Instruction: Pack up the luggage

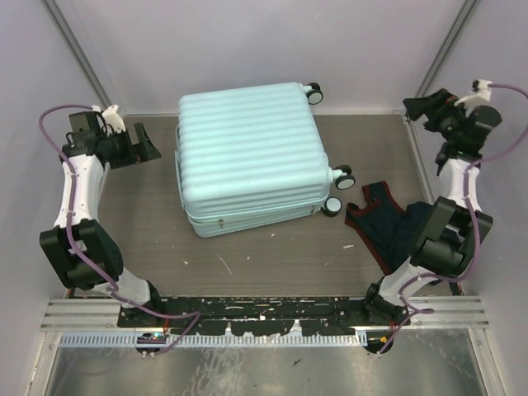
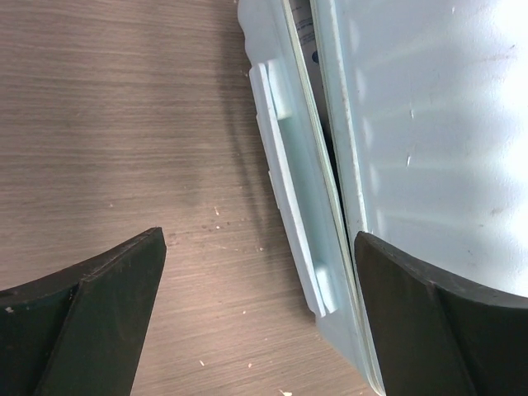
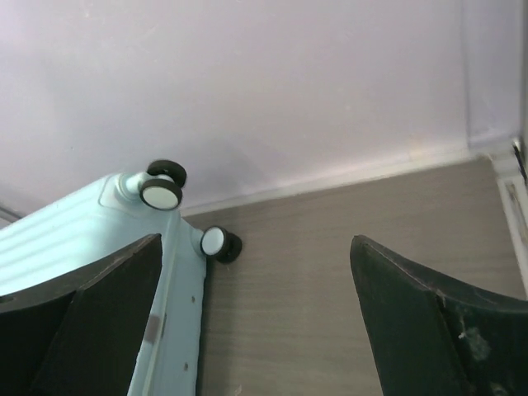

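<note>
Found luggage [image 1: 252,157] closed, flat near table's [image 1: 272,256] far edge — dark garment [image 1: 384,223] at right edge. Noted left gripper [image 1: 147,144] and right gripper [image 1: 417,111] spread wide, empty, by far corners.

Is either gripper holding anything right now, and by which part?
Nothing is held. The left gripper and right gripper both stand open and empty near the pale mint-blue ribbed hard-shell suitcase.
</note>
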`<state>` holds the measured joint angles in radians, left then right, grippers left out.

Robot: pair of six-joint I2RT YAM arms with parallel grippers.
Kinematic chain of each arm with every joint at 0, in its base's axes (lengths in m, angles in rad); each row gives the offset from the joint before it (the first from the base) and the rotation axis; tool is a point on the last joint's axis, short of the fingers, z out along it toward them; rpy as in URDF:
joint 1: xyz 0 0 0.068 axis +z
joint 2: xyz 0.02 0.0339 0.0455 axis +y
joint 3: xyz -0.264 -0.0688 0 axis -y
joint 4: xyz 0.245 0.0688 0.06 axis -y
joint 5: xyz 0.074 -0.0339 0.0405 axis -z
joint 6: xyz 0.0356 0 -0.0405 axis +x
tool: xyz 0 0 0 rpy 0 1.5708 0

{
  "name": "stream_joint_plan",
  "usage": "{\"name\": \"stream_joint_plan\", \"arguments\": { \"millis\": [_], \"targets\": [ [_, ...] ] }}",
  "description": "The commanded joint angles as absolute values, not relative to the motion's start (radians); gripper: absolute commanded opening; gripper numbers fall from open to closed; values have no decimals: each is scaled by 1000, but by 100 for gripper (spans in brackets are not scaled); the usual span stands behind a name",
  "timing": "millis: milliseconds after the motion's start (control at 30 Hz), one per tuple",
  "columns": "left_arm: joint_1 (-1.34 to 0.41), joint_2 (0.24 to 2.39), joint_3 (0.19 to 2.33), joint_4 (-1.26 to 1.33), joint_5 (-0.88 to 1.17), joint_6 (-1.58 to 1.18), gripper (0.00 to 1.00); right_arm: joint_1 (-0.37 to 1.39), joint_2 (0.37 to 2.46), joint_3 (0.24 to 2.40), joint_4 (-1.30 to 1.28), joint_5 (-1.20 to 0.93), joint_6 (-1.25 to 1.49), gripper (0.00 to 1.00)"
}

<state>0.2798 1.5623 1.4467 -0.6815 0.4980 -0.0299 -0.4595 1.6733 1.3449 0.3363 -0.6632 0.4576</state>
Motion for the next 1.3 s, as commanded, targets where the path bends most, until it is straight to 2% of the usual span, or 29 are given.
{"name": "stream_joint_plan", "arguments": {
  "millis": [0,67,267,400,500,833,1000,1267],
  "targets": [
    [288,1495,1412,-640,497,-55,98,-577,1623,1283,345,-958,578,100],
    [288,1479,1396,-625,499,-81,97,-589,1530,1221,211,-944,478,100],
    [288,1444,1350,-592,503,-139,96,-591,1144,813,223,-937,408,99],
    [286,1430,1319,-563,508,-175,95,-571,886,589,190,-933,315,90],
    [284,1434,1321,-561,512,-182,95,-491,785,486,146,-912,235,85],
    [282,1462,1394,-591,539,-195,93,-9,753,355,190,-504,127,70],
    [282,1459,1387,-585,536,-196,92,125,717,198,387,-357,111,66],
    [282,1471,1392,-596,543,-198,92,230,975,252,604,-355,5,57]
  ]
}}
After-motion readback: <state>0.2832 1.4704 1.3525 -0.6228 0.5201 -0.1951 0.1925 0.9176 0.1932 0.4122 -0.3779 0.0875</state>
